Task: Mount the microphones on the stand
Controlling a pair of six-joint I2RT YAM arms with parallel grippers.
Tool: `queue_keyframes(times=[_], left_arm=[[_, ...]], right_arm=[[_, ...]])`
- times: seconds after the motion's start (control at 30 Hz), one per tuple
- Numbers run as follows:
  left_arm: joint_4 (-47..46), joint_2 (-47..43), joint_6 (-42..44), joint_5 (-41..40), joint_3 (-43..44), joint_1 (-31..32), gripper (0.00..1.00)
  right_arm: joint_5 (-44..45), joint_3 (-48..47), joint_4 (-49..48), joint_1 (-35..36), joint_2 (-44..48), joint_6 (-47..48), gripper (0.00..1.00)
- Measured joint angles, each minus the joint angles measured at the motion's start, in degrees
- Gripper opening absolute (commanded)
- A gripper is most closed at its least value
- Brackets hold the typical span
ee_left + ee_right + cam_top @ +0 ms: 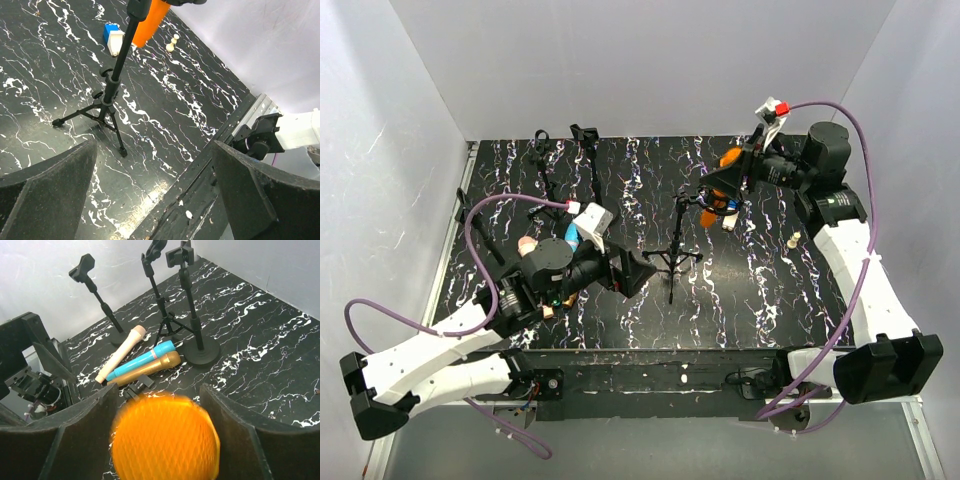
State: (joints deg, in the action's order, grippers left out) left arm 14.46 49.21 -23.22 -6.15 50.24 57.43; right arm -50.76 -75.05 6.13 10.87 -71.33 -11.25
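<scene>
so, orange microphone point(165, 442): it is up off the counter point(770, 290), with its body against the clip at the top of the tripod stand point(107, 97). it looks seated there, which would explain why it hangs above the legs instead of lying flat.
right hand point(159, 397): its fingers flank the orange head on both sides. you cannot tell whether they press on it or stand clear, so treat the clip's hold as unproven.
left hand point(155, 150): it is spread wide and empty, raised above the counter, away from the tripod's feet and facing the pole. from there you could likely steady the stand if it tips.
waiting microphones: the pink-beige microphone point(120, 355), light blue microphone point(142, 361) and gold microphone point(147, 371) lie flat side by side. the gold head is just beside the base of the round-base stand point(192, 310).
empty stands: the round-base stand, a second tripod point(167, 322) and a far stand point(95, 287) have nothing in their clips, one for each waiting microphone.
progress: one of four appears placed, so three are left.
risk: the tripod looks light on thin legs, so a sideways pull by your right hand could drag or topple it.
</scene>
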Motion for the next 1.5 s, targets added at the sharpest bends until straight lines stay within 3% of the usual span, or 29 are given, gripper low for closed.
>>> queue_keyframes(times=[0.27,0.67,1.07,1.2,1.33,1.5], left_arm=[[-0.6,2.4,0.7,1.2,0.2,0.0,0.98],[-2.5,12.7,13.2,4.2,4.5,-0.5,0.98],[-18.1,16.8,22.8,7.2,0.2,-3.0,0.98],[-20.1,19.5,23.4,8.5,0.3,-3.9,0.98],[-21.8,21.1,23.4,8.7,0.3,-4.3,0.91],[-29.0,22.3,21.6,10.1,-1.2,-5.7,0.87]], right_arm=[[-0.1,0.9,3.3,-1.3,1.2,1.2,0.9],[-12.3,0.8,8.5,-11.7,3.8,2.8,0.91],[-21.3,5.2,18.8,-20.4,15.6,7.7,0.92],[-23.1,8.5,24.4,-22.9,18.1,11.7,0.92],[-23.6,9.5,31.6,-24.4,18.1,18.0,0.92],[-25.0,13.1,38.2,-26.1,18.8,27.5,0.91]])
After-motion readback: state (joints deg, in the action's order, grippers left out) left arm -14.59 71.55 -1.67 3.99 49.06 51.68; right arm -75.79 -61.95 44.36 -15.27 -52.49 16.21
